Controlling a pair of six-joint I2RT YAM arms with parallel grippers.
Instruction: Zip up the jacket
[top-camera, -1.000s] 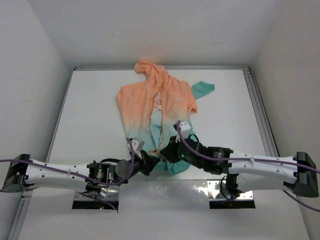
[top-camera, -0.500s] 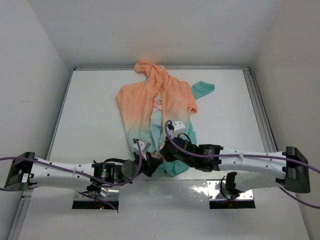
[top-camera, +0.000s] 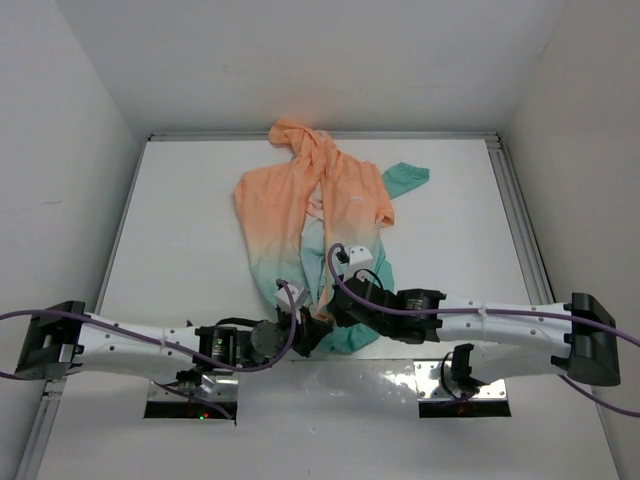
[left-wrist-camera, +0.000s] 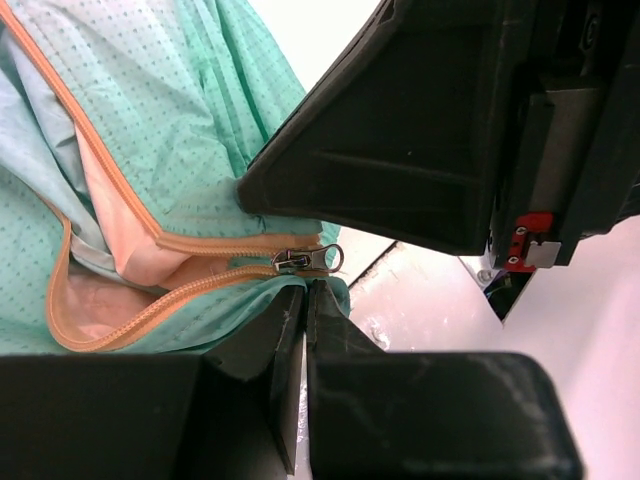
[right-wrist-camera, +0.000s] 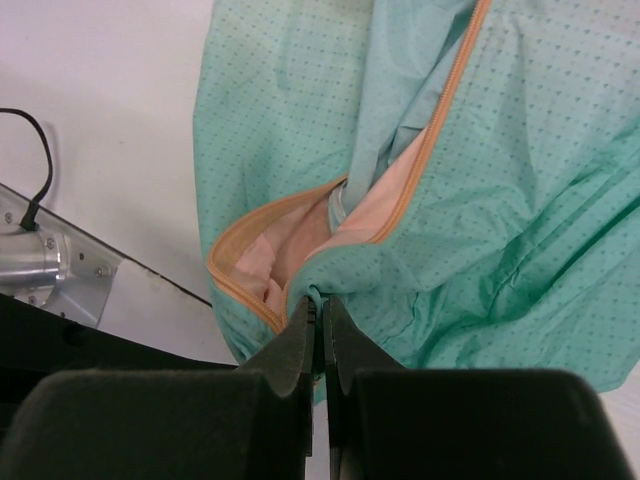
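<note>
The jacket (top-camera: 310, 205) lies on the white table, peach-orange at hood and chest, teal at the hem, front zipper open. Both grippers meet at the near hem. My left gripper (top-camera: 312, 330) is shut on the teal hem edge (left-wrist-camera: 200, 300) just below the metal zipper slider (left-wrist-camera: 305, 259), which sits at the bottom of the orange zipper tape. My right gripper (top-camera: 335, 305) is shut on a pinch of teal hem fabric (right-wrist-camera: 318, 293) beside the orange zipper tape (right-wrist-camera: 440, 120). The right gripper's black body fills the top right of the left wrist view (left-wrist-camera: 420, 130).
Two metal base plates (top-camera: 190, 395) (top-camera: 462, 385) sit at the table's near edge. A metal rail (top-camera: 520, 215) runs along the right side, and white walls enclose the table. A teal sleeve cuff (top-camera: 408, 177) lies to the right of the chest.
My left gripper has moved right along the near hem toward the right gripper. My right gripper has moved down a little and turned. The hem is bunched between them.
</note>
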